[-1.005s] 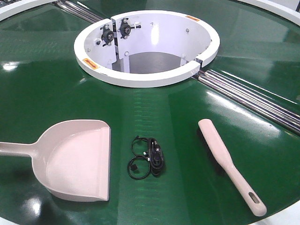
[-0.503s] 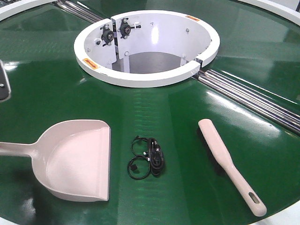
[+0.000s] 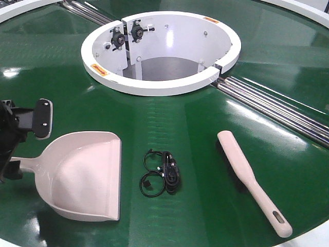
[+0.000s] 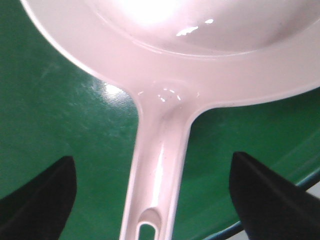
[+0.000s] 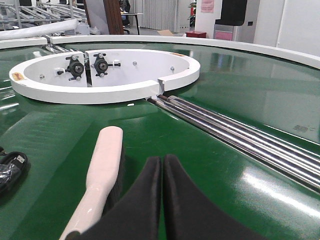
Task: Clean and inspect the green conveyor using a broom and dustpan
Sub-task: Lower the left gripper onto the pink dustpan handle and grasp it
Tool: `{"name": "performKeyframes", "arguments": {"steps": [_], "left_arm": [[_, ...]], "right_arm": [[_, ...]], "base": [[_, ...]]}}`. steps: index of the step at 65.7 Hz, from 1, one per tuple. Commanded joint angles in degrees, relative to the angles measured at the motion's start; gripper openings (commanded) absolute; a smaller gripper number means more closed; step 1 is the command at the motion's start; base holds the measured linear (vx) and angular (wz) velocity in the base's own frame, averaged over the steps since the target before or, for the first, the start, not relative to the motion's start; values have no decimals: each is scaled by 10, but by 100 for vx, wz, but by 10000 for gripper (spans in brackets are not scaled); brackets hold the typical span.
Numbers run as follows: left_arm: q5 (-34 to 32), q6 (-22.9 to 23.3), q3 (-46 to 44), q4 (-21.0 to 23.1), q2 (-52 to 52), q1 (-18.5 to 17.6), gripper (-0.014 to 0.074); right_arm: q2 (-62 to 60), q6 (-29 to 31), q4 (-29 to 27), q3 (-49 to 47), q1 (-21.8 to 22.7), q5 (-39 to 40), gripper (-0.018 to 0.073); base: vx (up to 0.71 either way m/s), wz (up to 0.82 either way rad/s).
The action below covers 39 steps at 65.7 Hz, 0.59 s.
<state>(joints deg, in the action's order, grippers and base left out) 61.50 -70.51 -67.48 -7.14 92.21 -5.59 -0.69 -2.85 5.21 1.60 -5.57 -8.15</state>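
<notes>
Item, far left: left gripper (image 3: pixel 23 146), jaws spread wide and empty, one finger to each side of the handle of the dustpan (image 3: pixel 85 177); in the left wrist view the handle runs up the middle between the two dark fingertips (image 4: pixel 45 200), neither touching it. Arm pose: wrist low over the near-left edge of the green conveyor (image 3: pixel 195 134), pointed along the handle towards the scoop. Item: the dustpan itself, lying flat on the belt, hollow side up, flat lip turned right, handle reaching left; a slotted hole at the handle end shows in the wrist view. Item: black cable bundle (image 3: pixel 163 172), loosely coiled, just right of the dustpan lip and apart from it; probably the debris to be swept. Item, behind centre: white hub (image 3: pixel 159 88), with silver roller strips (image 3: pixel 277 110) running off to the right. Item: broom (image 3: pixel 252 180), lying on the belt right of the cable, handle end nearest the edge, untouched. Item, right: right gripper (image 5: pixel 161 200), jaws pressed together on nothing, low over the belt just beside the broom, pointed at the hub. Step in hand, by judgement: taking up the dustpan, first of the two tools. Next move calls for the left jaws to settle lower and close squarely on the handle without skidding the scoop; the right must open and shift left over the broom before any sweeping
</notes>
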Motion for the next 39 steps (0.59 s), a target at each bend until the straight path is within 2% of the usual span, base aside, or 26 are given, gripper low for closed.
{"name": "performKeyframes", "arguments": {"steps": [1,25,39], "left_arm": [[-4,-2,-16,-7,-10,-3,594],[-14,-2,-16,-16,37,-3,593],[-17,-2,-16,-26,63,-3,552]], "right_arm": [[-6,1,4,2,2,42,-9],[-6,1,4,2,2,42,-9],[-6,1,4,2,2,42,-9]], "base": [[0,0],[0,0],[0,0]]}}
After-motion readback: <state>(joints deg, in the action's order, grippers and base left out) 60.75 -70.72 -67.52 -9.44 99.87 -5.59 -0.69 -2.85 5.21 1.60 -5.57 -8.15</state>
